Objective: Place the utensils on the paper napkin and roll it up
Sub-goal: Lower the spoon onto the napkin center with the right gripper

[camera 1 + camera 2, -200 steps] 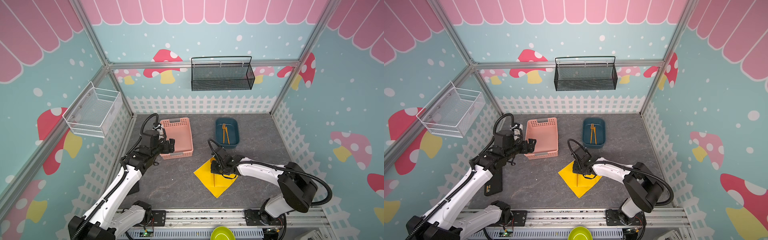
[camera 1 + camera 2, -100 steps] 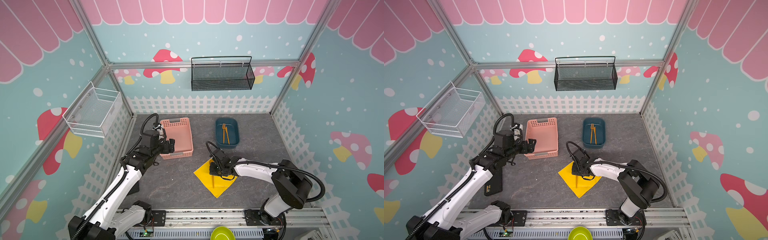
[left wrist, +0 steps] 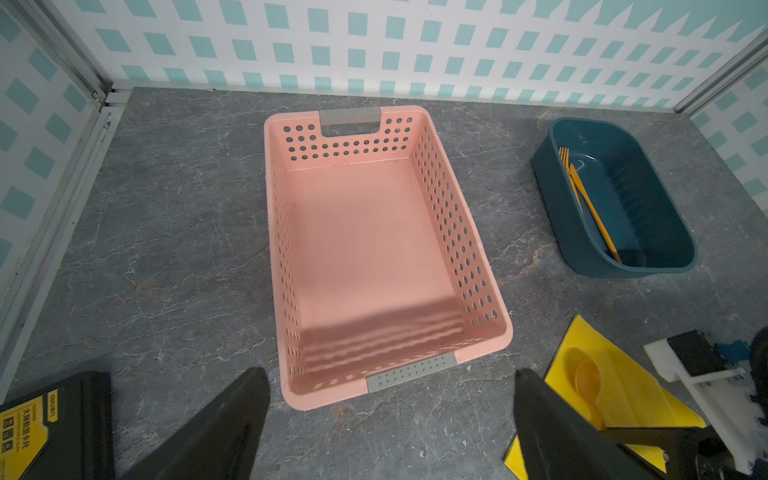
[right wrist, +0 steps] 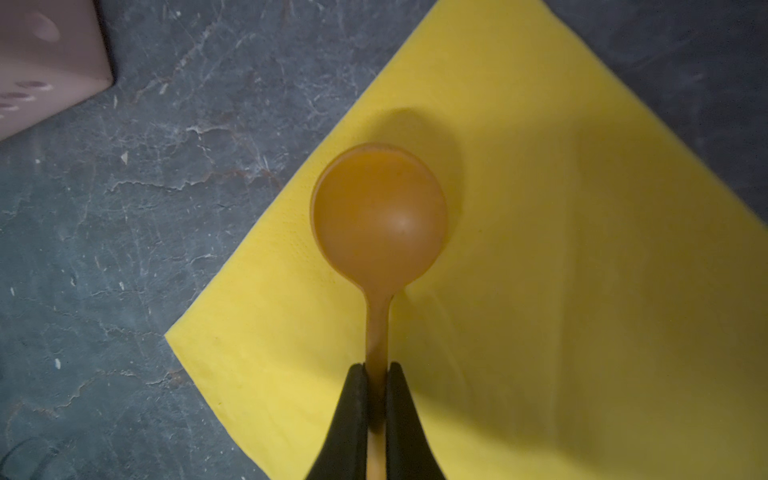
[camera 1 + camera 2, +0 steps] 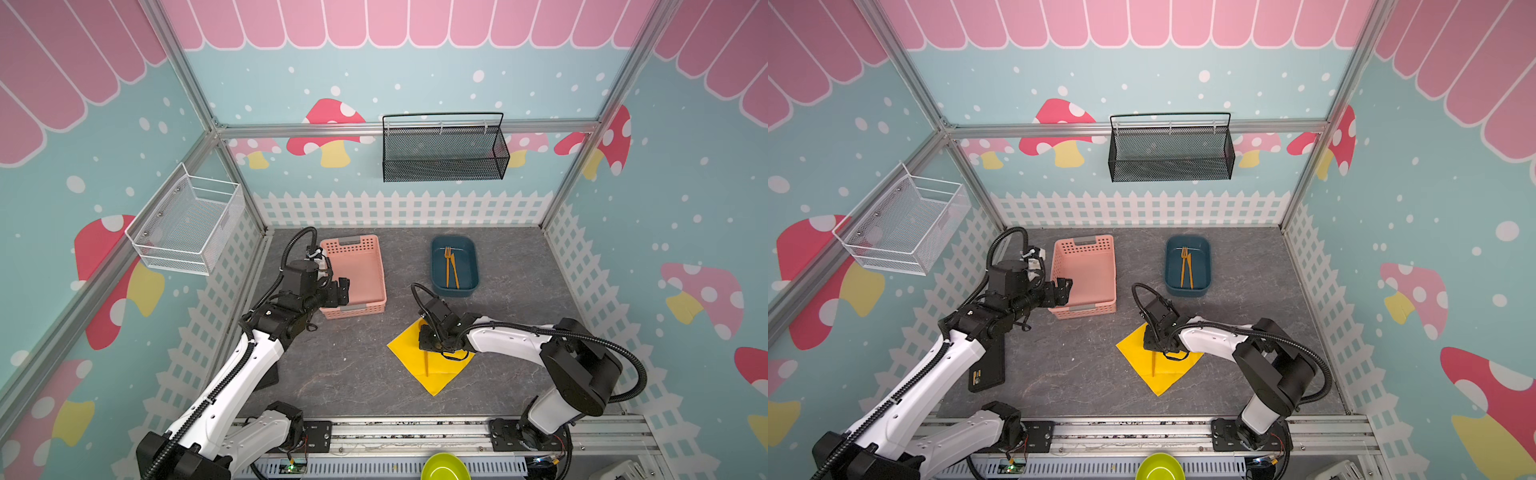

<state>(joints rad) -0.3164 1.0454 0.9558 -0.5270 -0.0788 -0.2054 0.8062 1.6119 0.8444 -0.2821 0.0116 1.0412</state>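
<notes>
The yellow paper napkin (image 5: 446, 368) (image 5: 1169, 370) lies flat on the grey floor, one corner pointing at the front. My right gripper (image 5: 428, 338) (image 4: 377, 368) is low over it, shut on the handle of the orange spoon (image 4: 378, 216). The spoon's bowl is over the napkin near one edge. I cannot tell whether it touches the paper. The fork and knife (image 5: 451, 266) (image 3: 582, 195) lie together in the dark blue tub (image 5: 467, 253). My left gripper (image 5: 343, 291) (image 3: 390, 374) hangs open and empty at the near end of the pink basket (image 5: 357, 274).
A black box with a yellow label (image 5: 986, 365) stands by the left arm. A black mesh basket (image 5: 442, 153) hangs on the back wall and a white wire basket (image 5: 187, 224) on the left wall. A green bowl (image 5: 444, 467) sits beyond the front rail.
My right gripper has carried the spoon a little to the left and lower over the napkin. The left arm has not moved.
</notes>
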